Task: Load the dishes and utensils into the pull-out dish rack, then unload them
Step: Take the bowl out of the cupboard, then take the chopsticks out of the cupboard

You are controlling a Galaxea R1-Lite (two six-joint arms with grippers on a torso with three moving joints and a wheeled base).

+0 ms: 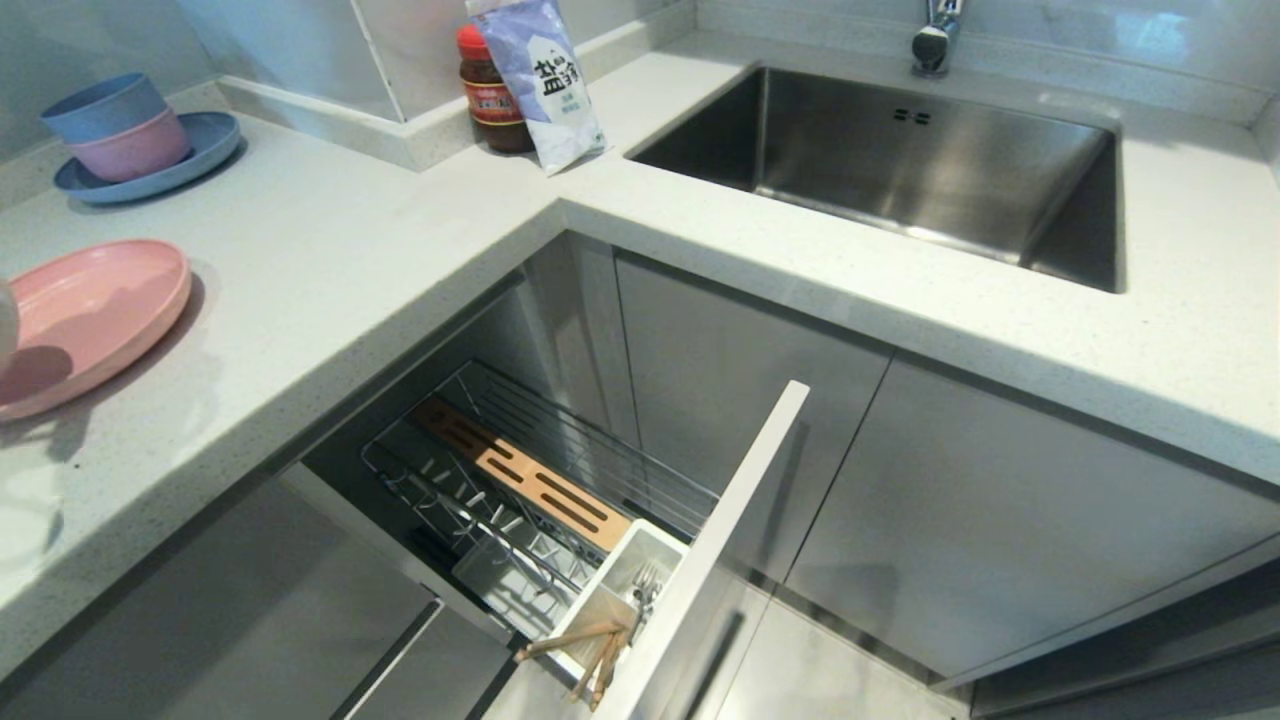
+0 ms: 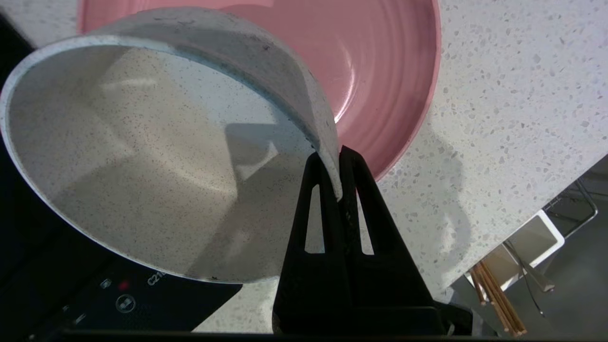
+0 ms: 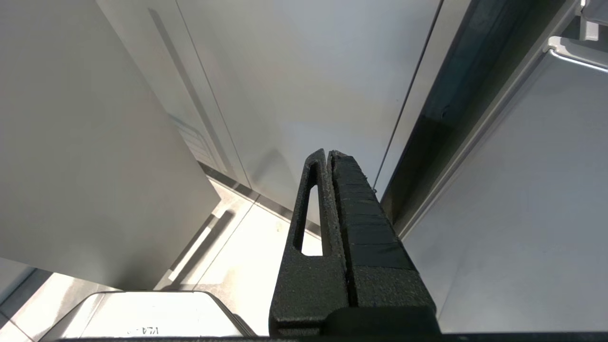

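Observation:
My left gripper [image 2: 338, 161] is shut on the rim of the off-white speckled bowl [image 2: 142, 156], which hangs tilted above the white counter. Just beyond it the pink plate [image 2: 380, 71] lies flat on the counter, also seen at the left of the head view [image 1: 85, 320]. The pull-out dish rack [image 1: 560, 470] stands open below the counter, with its wood strip [image 1: 530, 485] and grey front panel [image 1: 720, 540]. The chopsticks [image 1: 590, 650] and the fork [image 1: 645, 585] stand in its white cutlery cup [image 1: 640, 570]. My right gripper [image 3: 328, 153] is shut and empty, parked low beside cabinet fronts.
A blue plate with stacked blue and pink bowls [image 1: 150, 150] sits at the counter's far left. A sauce jar [image 1: 490, 90] and a salt bag [image 1: 545, 80] stand in the corner. The steel sink [image 1: 900, 170] lies to the right. A black hob [image 2: 95, 299] is under the bowl.

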